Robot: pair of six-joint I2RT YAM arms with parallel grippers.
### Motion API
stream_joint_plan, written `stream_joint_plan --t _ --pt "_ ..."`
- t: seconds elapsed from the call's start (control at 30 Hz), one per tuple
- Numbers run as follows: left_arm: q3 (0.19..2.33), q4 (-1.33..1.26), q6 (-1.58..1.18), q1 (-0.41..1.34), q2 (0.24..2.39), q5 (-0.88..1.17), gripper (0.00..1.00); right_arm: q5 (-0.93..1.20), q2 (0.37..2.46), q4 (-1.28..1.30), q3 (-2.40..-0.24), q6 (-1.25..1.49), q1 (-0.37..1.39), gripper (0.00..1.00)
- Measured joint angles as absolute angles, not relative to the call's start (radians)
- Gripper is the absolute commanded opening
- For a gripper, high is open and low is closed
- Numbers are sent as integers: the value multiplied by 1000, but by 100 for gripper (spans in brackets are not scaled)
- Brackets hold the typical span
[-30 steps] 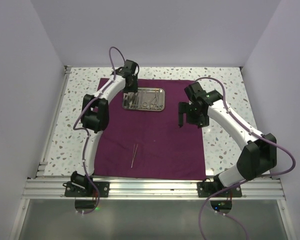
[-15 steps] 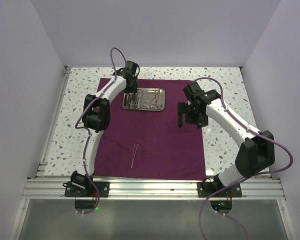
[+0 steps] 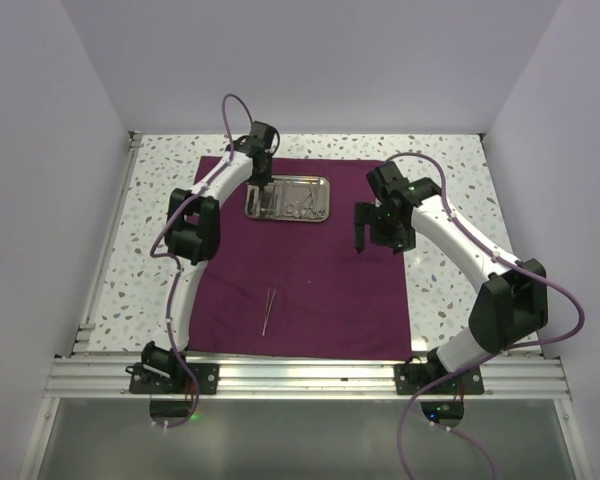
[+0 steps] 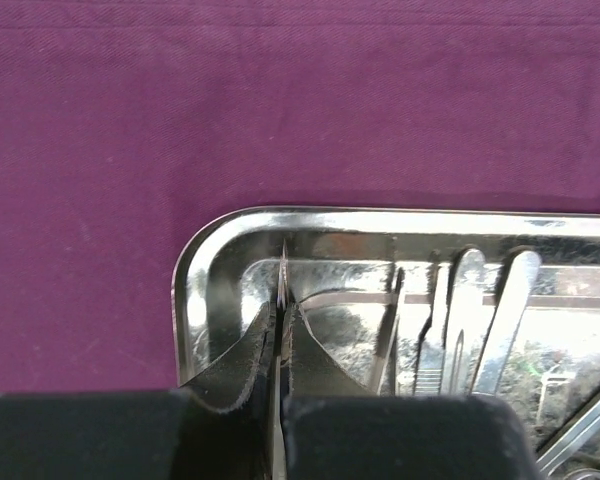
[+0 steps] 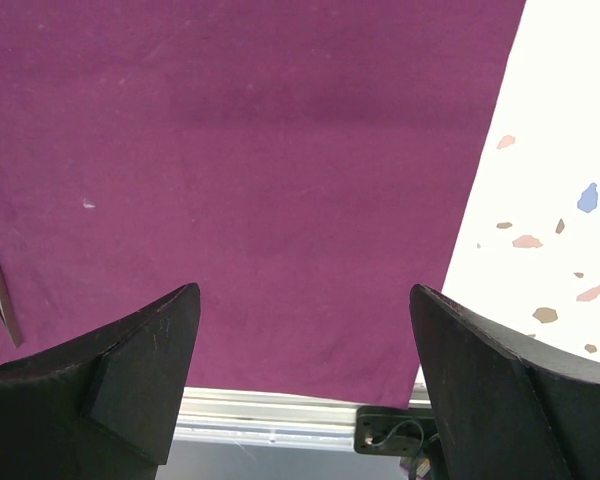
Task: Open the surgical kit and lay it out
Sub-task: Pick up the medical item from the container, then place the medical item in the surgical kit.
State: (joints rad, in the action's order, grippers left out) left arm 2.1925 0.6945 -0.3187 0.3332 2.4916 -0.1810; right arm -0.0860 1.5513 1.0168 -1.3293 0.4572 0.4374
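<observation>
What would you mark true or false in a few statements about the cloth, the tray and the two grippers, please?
1. The left gripper is shut on a thin instrument over the steel tray. True.
2. The right gripper holds tweezers. False: it is open and empty above the cloth.
3. The steel tray stands off the cloth. False: it rests on the cloth, at its far side.
4. Tweezers lie on the cloth, outside the steel tray. True.
</observation>
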Motion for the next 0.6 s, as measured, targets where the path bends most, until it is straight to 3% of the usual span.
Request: stream_joint_plan --t 0.2,0.3,0.6 --pt "2195 765 -310 333 2455 -199 0 -65 1554 996 -1333 451 437 89" --pt "2099 777 -321 333 2331 -189 0 -53 1563 984 -1348 450 437 89" --pt "1417 673 -482 457 1686 -157 0 -3 1552 931 -1336 446 437 89"
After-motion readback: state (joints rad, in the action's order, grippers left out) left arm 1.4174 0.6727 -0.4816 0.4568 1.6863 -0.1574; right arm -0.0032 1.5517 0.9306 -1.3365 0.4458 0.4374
